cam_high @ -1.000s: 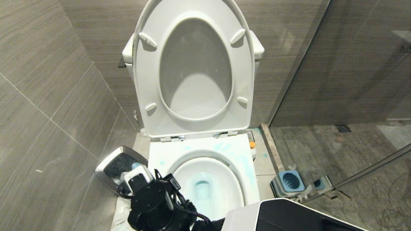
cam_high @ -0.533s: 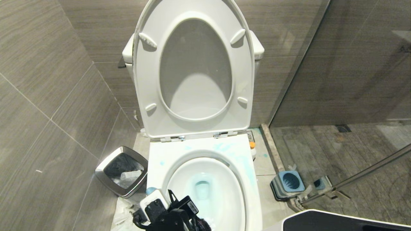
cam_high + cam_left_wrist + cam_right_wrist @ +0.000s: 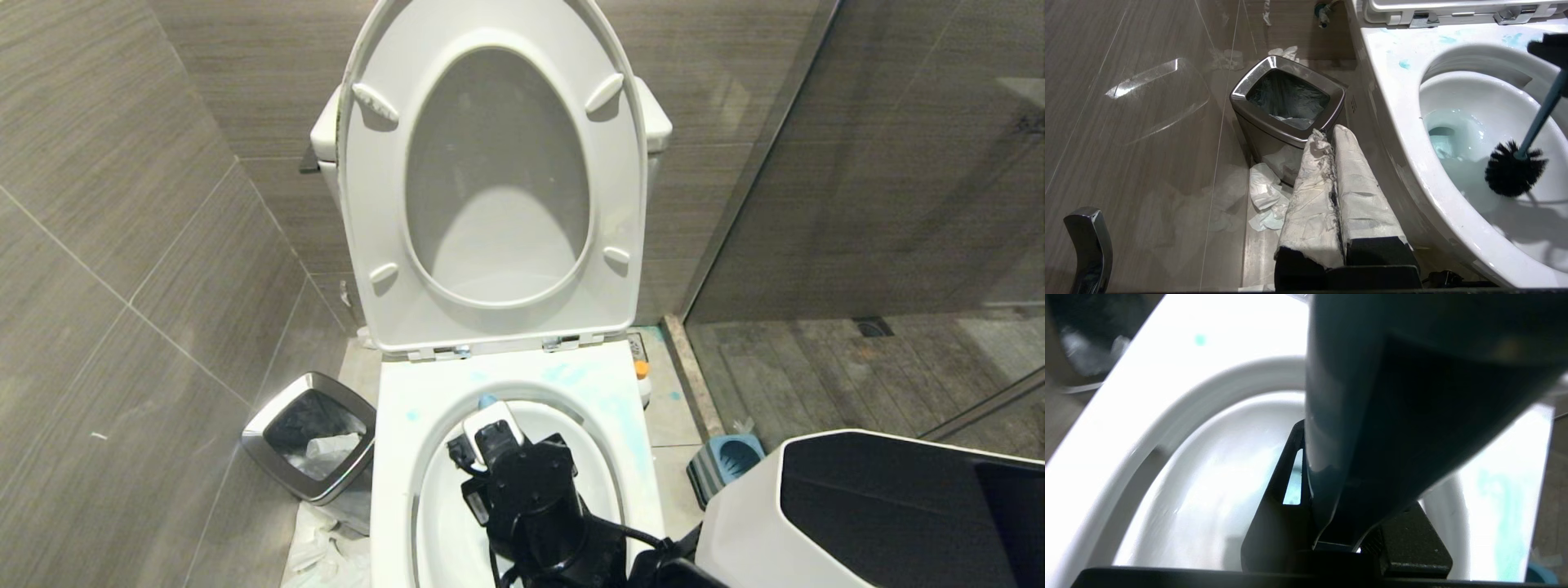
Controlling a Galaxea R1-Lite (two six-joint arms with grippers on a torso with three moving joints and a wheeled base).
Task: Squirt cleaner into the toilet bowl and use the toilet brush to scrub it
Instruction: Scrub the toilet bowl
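The white toilet bowl stands with seat and lid raised. Pale turquoise cleaner smears its rim, and the water in the basin is tinted. My right arm reaches over the bowl from the front and hides its own fingers in the head view. In the right wrist view my right gripper is shut on the toilet brush handle. The black brush head hangs inside the bowl, near the inner wall above the water. My left gripper, its fingers wrapped in white, stays shut and empty, in front of the bin and out of the head view.
A square steel waste bin stands left of the toilet with crumpled paper on the floor by it. The blue brush holder sits on the right by the glass partition. My right arm's white and black cover fills the lower right.
My right arm has swung from beside the waste bin to the right, over the bowl, carrying the brush. Its white and black cover now takes up more of the lower right.
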